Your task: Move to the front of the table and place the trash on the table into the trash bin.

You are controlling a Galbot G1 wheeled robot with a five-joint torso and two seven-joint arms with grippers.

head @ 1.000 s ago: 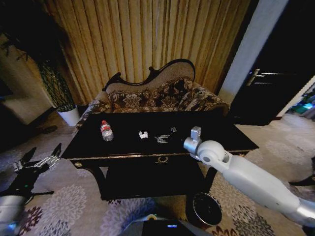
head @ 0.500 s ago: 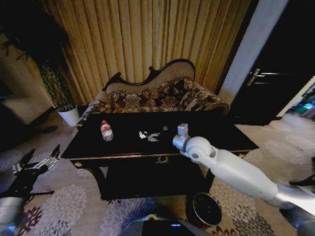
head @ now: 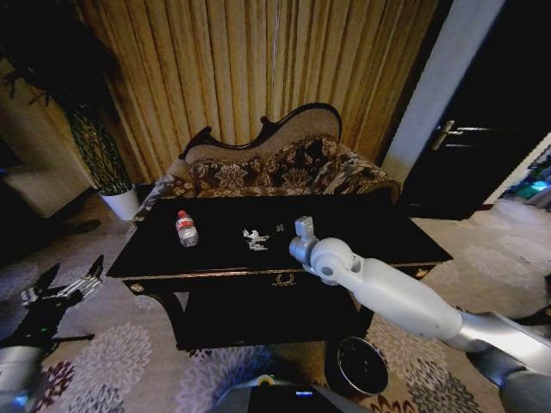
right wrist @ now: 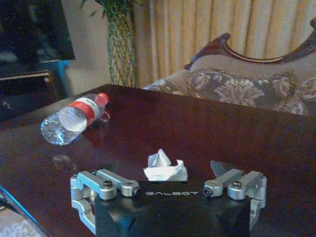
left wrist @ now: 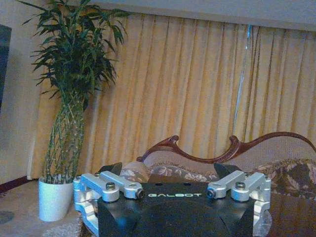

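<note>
My right claw (right wrist: 168, 185) hovers low over the black bench (head: 370, 225), fingers spread wide, with the white paper ball (right wrist: 166, 168) lying on the top between them and untouched. The bottle (head: 186, 229) lies on its side toward the bench's left end, and the bin (head: 362, 366) stands on the carpet below the front right corner. My left claw (head: 62, 287) hangs open beside the bench, low at my left.
</note>
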